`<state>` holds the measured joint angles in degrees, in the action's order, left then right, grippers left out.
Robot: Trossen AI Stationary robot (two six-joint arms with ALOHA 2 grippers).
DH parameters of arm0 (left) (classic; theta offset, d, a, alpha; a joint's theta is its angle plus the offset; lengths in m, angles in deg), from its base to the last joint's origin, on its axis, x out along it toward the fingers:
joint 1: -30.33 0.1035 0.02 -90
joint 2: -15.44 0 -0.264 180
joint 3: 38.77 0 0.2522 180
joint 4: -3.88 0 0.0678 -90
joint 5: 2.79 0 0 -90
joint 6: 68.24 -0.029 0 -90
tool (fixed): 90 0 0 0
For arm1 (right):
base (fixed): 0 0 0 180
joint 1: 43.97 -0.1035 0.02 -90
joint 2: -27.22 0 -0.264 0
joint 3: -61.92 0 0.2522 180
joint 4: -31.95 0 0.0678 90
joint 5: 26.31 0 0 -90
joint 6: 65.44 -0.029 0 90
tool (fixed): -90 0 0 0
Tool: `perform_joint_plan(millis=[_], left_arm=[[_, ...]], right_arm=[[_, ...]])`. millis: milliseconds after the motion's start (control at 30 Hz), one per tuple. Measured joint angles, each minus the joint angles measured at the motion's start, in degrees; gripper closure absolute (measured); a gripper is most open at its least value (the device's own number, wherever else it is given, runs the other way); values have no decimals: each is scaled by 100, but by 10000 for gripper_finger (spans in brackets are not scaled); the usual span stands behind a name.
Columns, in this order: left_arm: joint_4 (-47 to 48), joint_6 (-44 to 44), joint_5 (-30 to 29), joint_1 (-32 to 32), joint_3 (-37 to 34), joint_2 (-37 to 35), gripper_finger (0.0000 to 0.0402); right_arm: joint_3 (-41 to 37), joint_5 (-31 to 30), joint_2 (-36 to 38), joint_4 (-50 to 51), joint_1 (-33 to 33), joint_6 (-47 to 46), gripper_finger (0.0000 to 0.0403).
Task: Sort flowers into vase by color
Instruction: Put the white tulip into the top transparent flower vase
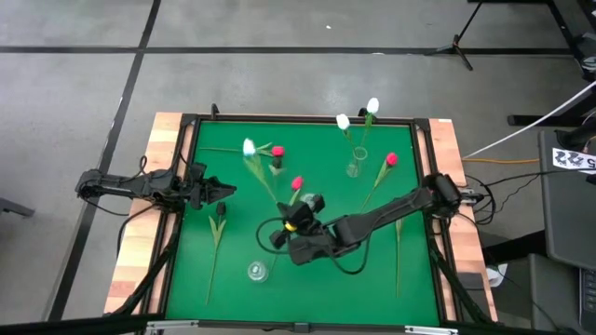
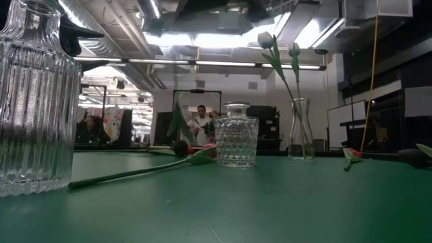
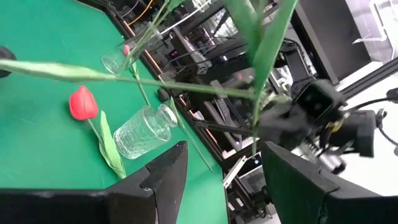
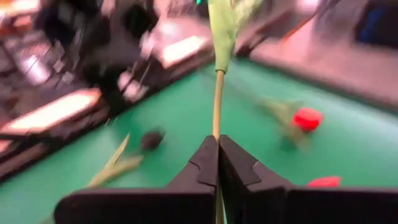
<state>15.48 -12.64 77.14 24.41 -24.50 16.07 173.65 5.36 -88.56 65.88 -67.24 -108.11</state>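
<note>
My right gripper (image 1: 277, 233) (image 4: 218, 140) is over the middle of the green mat, shut on a tulip's stem. The white head (image 1: 249, 147) toward the far left seems to belong to this flower. My left gripper (image 1: 222, 191) (image 3: 221, 180) hovers open at the mat's left side, facing the held stem (image 3: 155, 84). At least two dark tulips (image 1: 221, 210) and three pink tulips (image 1: 277, 151) (image 1: 296, 183) (image 1: 391, 159) lie flat on the mat. Two white tulips (image 1: 343, 121) (image 1: 372, 105) stand with their stems in a tall clear vase (image 1: 354, 168) (image 2: 300, 131). My right gripper pinches the thin green stem (image 4: 217, 118) between its two shut fingers. The stem passes through the fingertips and runs on to a leaf (image 4: 225, 25). The flower is lifted clear of the mat.
A small clear vase (image 1: 258, 272) stands near the mat's front. A faceted glass jar (image 2: 237, 142) stands mid-table, and a ribbed glass bottle (image 2: 34, 101) is close to the low camera. Wooden boards (image 1: 163, 140) border the mat. People show in the room beyond.
</note>
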Motion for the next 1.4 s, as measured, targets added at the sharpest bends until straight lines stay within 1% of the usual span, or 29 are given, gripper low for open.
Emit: perform_joint_plan(millis=[200, 233, 300, 400, 600, 767, 900, 1000, 1067, 1133, 1233, 1267, 1300, 1333, 1400], left_arm=[[0, -15, -2, 0, 1, 0, 202], [0, -43, -4, 1, 0, 0, 202], [0, -63, -8, 0, 0, 0, 202], [0, -124, -29, 1, 0, 0, 202], [-4, -262, -55, 2, 0, 0, 202], [-7, -264, -62, 2, 0, 0, 202], [-9, -306, -66, 2, 0, 0, 202], [-8, -286, -66, 2, 0, 1, 202], [-8, -200, -66, 2, 0, 0, 202], [-9, -170, -66, 2, 0, 0, 202], [-7, -169, -66, 2, 1, 1, 202], [-7, -168, -63, 2, 0, 0, 202], [-11, -166, -63, 2, 2, 0, 202], [-7, -166, -63, 2, 0, 0, 202], [-7, -150, -63, 2, 0, 0, 202]], right_arm=[[2, -2110, 384, -52, -321, 1039, 401], [2, -2379, 426, 39, -381, 1144, 401], [2, -2643, 553, 452, -471, 1123, 402], [2, -2898, 720, 1124, -608, 646, 402], [0, -2956, 895, 2686, -823, -593, 402], [-2, -2972, 1027, 4083, -819, -1708, 402], [-4, -2978, 1290, 4951, -777, -2119, 403], [-4, -2978, 1719, 5406, -779, -2158, 403], [-4, -2983, 2147, 5425, -804, -2149, 403], [0, -2999, 2606, 5271, -962, -2086, 403], [2, -2935, 3220, 4978, -1304, -1665, 403], [2, -2759, 3429, 4818, -1413, -1477, 403], [2, -2401, 3641, 4569, -1505, -1218, 403], [2, -2068, 3824, 4156, -1596, -753, 403], [4, -1307, 4083, 2806, -1695, 442, 403]])
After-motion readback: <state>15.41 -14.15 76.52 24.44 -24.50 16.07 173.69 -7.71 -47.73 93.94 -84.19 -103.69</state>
